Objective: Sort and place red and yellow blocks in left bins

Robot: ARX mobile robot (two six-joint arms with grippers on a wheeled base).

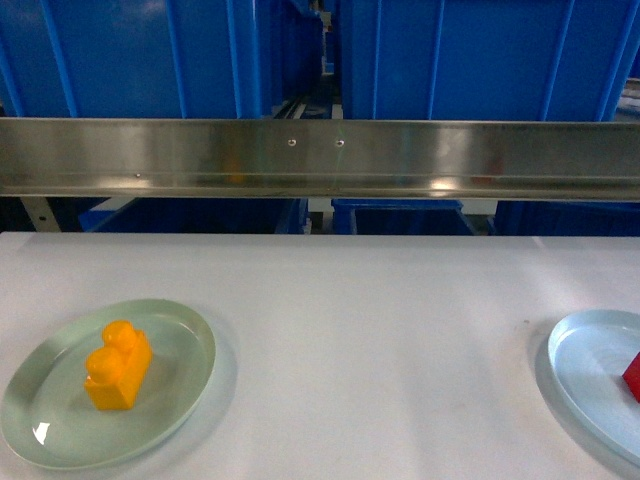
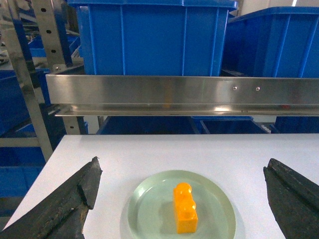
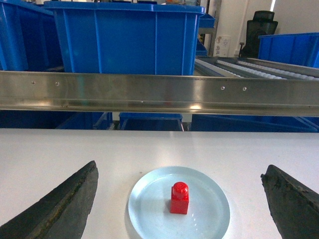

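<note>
Both claws hang spread wide. Your left claw point(image 2: 182, 199) frames the yellow block point(image 2: 185, 208) on its green plate point(image 2: 149, 209); the right claw point(image 3: 179, 199) frames the red block point(image 3: 179, 197) on its blue plate point(image 3: 149, 209). Descend straight, centred, and pinch each block's flat sides before lifting toward the blue bins point(image 2: 149, 37).

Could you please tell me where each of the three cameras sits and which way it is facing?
Head: on the robot, looking forward and down at the white table; no arm shows.
Left wrist: behind the open left gripper, facing the yellow block on the green plate.
Right wrist: behind the open right gripper, facing the red block.
All share the steel rail.
</note>
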